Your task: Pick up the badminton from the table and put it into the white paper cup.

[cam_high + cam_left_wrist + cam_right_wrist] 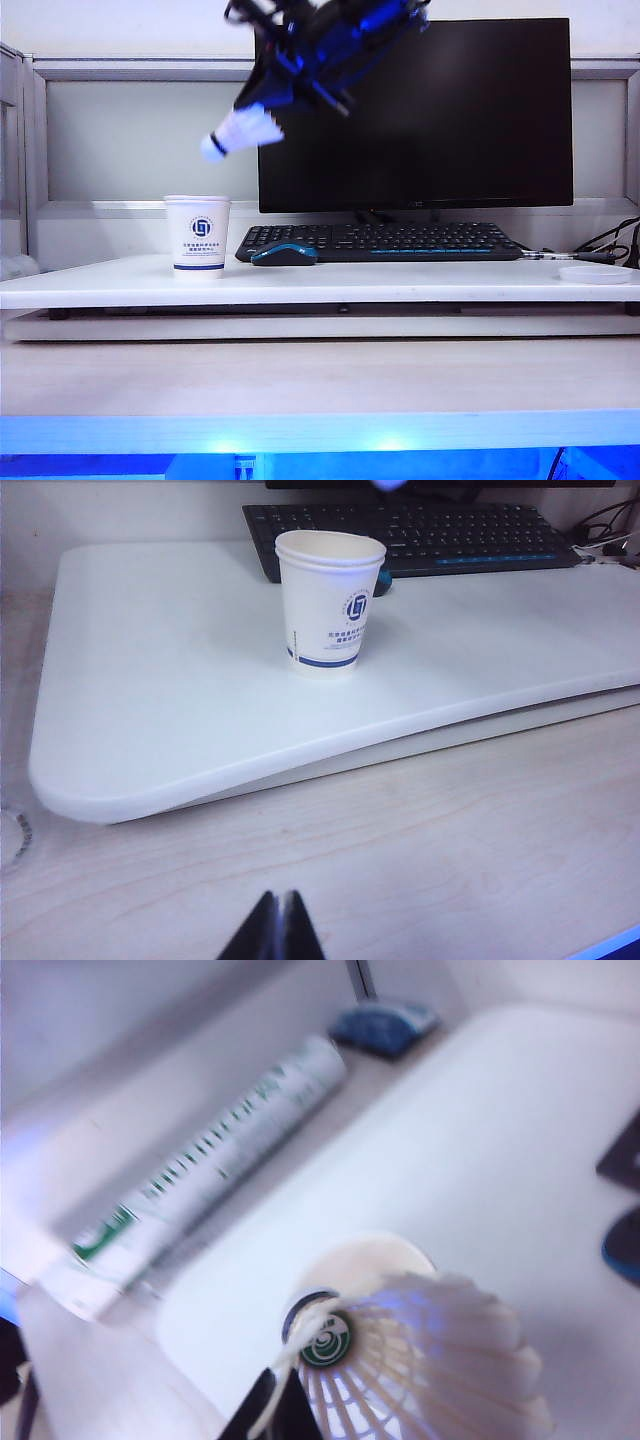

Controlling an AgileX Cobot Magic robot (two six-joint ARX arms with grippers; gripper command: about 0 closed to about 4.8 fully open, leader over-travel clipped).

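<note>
The badminton [240,133] hangs high in the air, cork tip down and to the left, above and a little right of the white paper cup [197,235]. My right gripper [268,105] is shut on its feather skirt. In the right wrist view the black fingertips [262,1415] pinch the edge of the badminton [420,1360] beside its dark band and green sticker. The cup [330,600] stands upright and open on the white table [150,680]. My left gripper [281,920] is shut on nothing, low over the wooden surface in front of the table, and is out of the exterior view.
Behind the cup lie a black keyboard [385,240] and a blue-black mouse [284,254], with a dark monitor [440,110] above them. A small white lid [595,273] sits at the table's right end. A long shuttlecock tube [210,1170] lies beside the table.
</note>
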